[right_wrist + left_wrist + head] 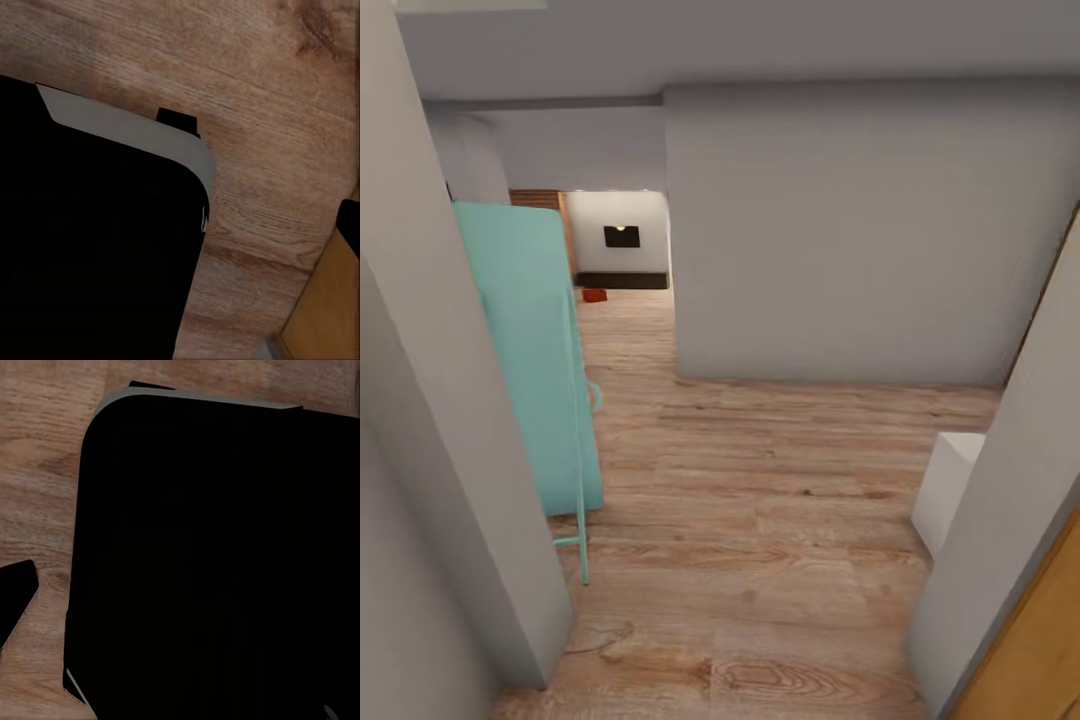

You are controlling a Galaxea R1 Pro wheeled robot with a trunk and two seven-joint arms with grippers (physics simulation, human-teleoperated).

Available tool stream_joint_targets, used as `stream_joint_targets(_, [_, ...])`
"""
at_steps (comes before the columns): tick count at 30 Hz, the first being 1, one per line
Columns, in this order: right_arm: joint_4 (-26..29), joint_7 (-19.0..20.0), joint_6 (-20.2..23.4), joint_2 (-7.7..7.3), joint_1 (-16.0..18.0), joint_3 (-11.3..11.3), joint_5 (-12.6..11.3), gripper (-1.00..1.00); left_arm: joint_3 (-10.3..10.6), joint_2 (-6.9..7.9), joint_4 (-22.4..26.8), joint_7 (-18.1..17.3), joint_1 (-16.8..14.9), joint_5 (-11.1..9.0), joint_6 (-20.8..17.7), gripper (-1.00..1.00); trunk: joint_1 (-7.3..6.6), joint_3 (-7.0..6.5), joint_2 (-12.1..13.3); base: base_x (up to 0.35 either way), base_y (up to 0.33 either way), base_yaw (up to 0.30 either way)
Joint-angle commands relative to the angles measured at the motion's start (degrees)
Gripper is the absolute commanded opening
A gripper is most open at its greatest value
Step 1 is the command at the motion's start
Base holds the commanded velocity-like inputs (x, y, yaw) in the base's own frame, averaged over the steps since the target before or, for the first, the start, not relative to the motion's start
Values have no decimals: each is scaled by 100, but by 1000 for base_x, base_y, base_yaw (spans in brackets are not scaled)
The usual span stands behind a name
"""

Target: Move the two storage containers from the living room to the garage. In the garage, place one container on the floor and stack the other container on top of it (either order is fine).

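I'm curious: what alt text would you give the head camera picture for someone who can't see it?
A light wood-plank floor runs down a hallway between grey walls, past a teal panel at left. Far down it, a small orange-red container sits on the floor.

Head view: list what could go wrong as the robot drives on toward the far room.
1. The teal panel with its thin leg stands along the left of the passage; the base could clip it.
2. The white box juts out low at the right, easy to snag.
3. The small orange-red container lies far off on the wood floor; misjudging the approach is possible.
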State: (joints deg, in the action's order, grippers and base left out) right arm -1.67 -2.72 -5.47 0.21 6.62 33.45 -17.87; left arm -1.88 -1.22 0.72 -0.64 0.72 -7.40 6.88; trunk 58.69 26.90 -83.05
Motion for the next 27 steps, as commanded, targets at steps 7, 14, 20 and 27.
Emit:
stream_joint_targets(7, [-18,-1,-33,17,6,50,-56,100,-14,-1,7,-7,3,-42,7,100,3,5,-2,322,0,0])
stream_joint_targets(14, [-14,-44,-72,21,6,48,-219,100,-21,-1,7,-7,1,-44,15,100,3,5,-2,322,0,0])
stream_joint_targets(20, [-9,-166,-503,-5,6,48,-946,100,-17,-1,6,-7,2,-42,16,100,3,5,-2,322,0,0])
stream_joint_targets(27, [-9,-382,-585,-7,6,48,-1234,100,-15,-1,3,-7,2,-42,12,100,3,5,-2,322,0,0])
